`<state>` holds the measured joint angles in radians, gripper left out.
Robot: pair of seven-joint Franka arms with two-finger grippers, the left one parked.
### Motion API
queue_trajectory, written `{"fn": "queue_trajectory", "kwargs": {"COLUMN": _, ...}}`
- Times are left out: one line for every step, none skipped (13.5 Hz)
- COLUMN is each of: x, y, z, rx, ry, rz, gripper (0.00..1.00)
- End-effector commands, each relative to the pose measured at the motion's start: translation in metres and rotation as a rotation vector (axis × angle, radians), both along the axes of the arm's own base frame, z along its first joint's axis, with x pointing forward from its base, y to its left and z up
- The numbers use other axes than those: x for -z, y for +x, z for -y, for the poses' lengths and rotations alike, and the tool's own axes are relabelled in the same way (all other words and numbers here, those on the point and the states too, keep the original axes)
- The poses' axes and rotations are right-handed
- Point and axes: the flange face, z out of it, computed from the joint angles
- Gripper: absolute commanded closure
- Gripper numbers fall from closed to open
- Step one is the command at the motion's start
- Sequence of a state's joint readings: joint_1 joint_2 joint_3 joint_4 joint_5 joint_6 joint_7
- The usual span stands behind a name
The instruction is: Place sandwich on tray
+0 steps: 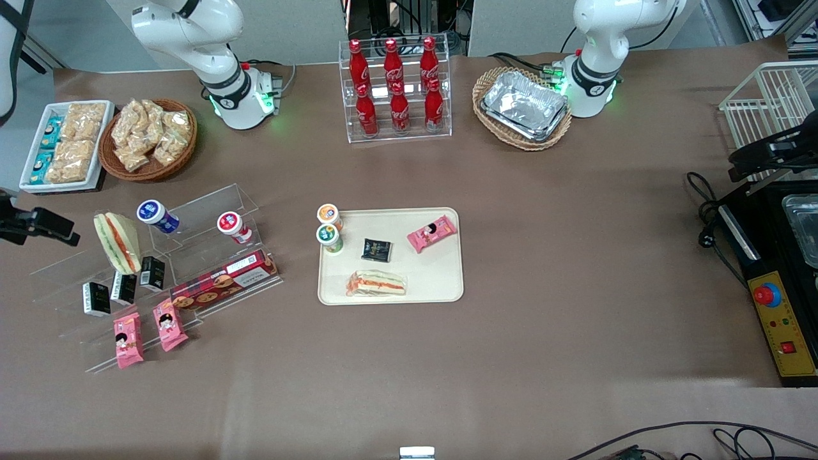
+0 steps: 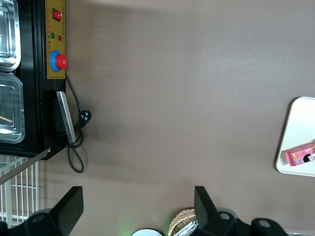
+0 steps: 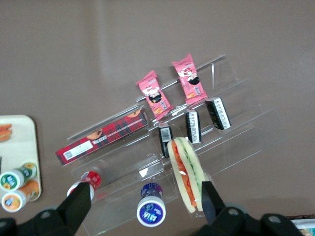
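The sandwich, a clear-wrapped pale wedge with an orange-red stripe, lies flat on the cream tray, near the tray's edge closest to the front camera. Its tip also shows in the right wrist view, on the tray's corner. My right gripper is open and empty. It hangs high above the clear acrylic rack toward the working arm's end of the table, well apart from the tray. A blue-capped bottle shows between its fingers, far below.
On the tray also stand two small cups, a black packet and a pink packet. The rack holds a green-layered sandwich wedge, bottles, black packets, pink packets and a red biscuit box. Cola bottles and baskets stand farther back.
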<state>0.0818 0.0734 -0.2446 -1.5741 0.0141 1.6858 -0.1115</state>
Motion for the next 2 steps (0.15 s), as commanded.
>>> {"fn": "queue_trajectory", "kwargs": {"x": -0.0013, "y": -0.0109, "z": -0.0161, "rx": -0.067, "ry": -0.005, "rz": -0.054, "gripper": 0.00}}
{"fn": "queue_trajectory", "kwargs": {"x": -0.0022, "y": -0.0127, "z": -0.0164, "rx": -0.066, "ry": -0.002, "rz": -0.060, "gripper": 0.00}}
